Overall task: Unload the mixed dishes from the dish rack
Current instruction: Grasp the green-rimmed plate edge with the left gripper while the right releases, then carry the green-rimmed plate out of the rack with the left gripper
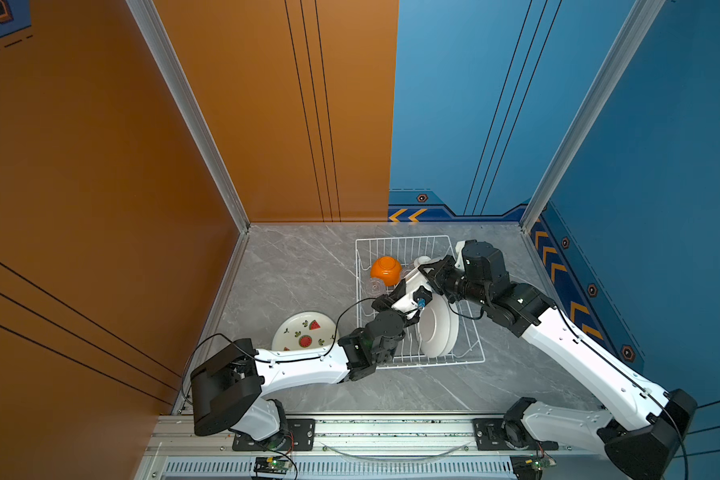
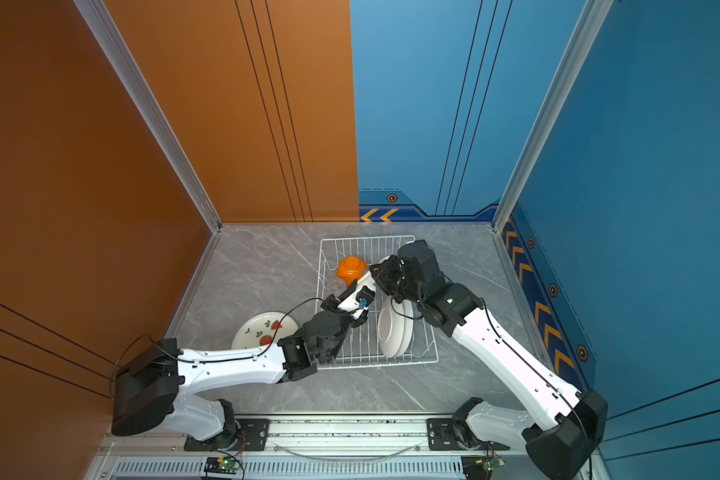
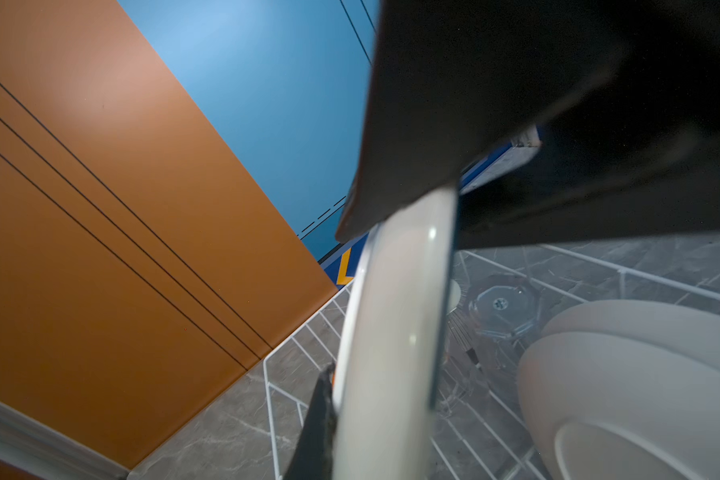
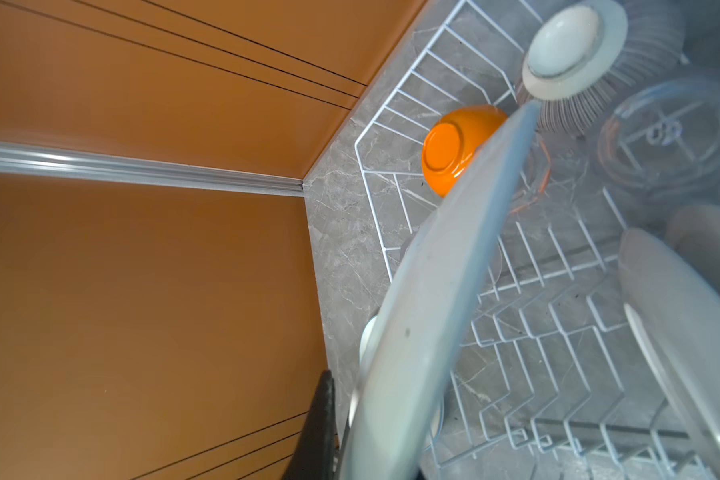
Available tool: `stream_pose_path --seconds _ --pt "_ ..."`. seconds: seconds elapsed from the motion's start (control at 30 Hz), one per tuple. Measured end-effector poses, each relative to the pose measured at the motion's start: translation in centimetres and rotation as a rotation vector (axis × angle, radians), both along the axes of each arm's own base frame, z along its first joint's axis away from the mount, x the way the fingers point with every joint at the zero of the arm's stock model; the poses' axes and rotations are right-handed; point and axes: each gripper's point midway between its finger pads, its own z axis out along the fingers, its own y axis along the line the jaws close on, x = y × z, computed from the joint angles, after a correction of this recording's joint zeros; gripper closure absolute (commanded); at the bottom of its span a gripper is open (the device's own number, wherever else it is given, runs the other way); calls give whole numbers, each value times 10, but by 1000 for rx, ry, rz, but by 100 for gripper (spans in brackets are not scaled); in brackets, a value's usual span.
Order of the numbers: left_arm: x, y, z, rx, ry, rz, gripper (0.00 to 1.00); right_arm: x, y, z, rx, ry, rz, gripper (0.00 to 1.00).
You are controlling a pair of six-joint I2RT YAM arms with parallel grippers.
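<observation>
Plate (image 1: 296,332) lies on table (image 1: 292,270), left of dish rack (image 1: 400,249).

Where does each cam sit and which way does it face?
Top views: high at the front, looking down on table, rack, left arm, right arm.
Left wrist: on left arm, looking along left pincer shut on plate rim.
Right wrist: on right arm, along right pincer, also shut on plate; bowl beyond.
Shared: both wrists see plate and rack.

surface: grey marble tabletop (image 1: 308,266) | walls: orange panel (image 1: 100,166) left, blue panel (image 1: 599,124) right | front: aluminium rail (image 1: 391,428)
</observation>
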Motion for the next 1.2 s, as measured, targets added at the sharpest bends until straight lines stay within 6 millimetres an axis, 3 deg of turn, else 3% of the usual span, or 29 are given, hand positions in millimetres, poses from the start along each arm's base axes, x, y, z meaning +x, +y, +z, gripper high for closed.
stream_pose_path --seconds 0.2,0.5,0.6,0.73,1.03,1.2 --pt "1 3 1 12 -10 17 100 2 1 1 18 -6 13 99" --pt "2 6 6 -27 -19 30 100 6 0 6 18 -66 58 71" --pt "2 8 13 -77 -25 34 100 12 -12 19 13 -129 39 59" --pt "0 13 24 -122 -39 36 100 15 -26 33 14 -186 12 50" --pt "-1 27 38 -160 -49 59 100 18 -56 41 -9 -245 -47 47" --pt "4 67 47 -187 12 135 100 9 -69 43 -79 -303 -43 47"
